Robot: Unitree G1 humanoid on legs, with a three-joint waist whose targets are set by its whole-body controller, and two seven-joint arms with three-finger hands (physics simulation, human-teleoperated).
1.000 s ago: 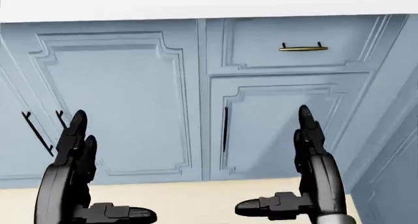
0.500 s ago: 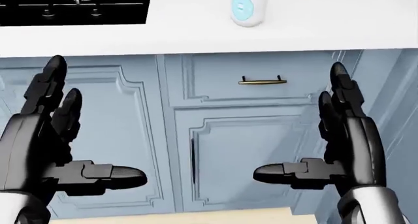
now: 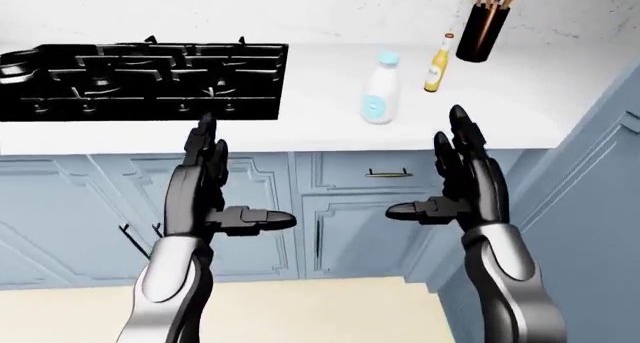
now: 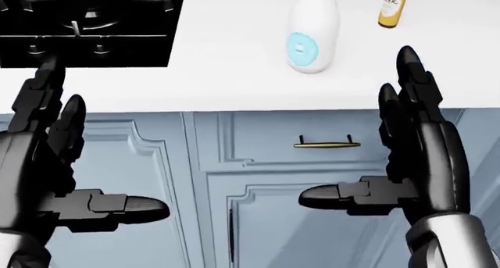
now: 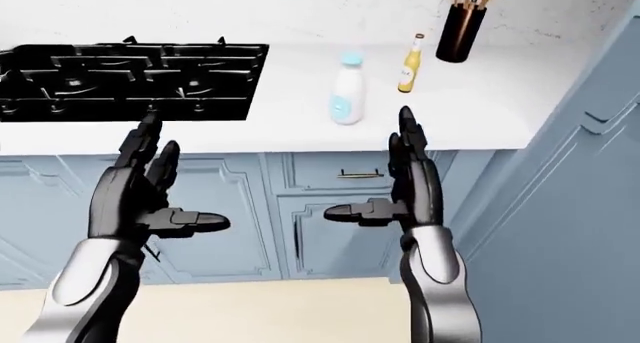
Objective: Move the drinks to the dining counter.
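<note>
Views have tilted up, bringing the worktop in. Low in frame, black left hand (image 3: 205,200) and right hand (image 3: 465,189) hang spread, empty. Upper centre stand a white milk bottle (image 3: 380,98) and slim amber beer bottle (image 3: 437,66): probably slippery, tippy; grasp mid-body.

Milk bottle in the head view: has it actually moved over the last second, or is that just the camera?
No. The milk bottle keeps its place on the white counter, up-left of the brass drawer handle. The whole picture slid downward, so the camera tilted up.
</note>
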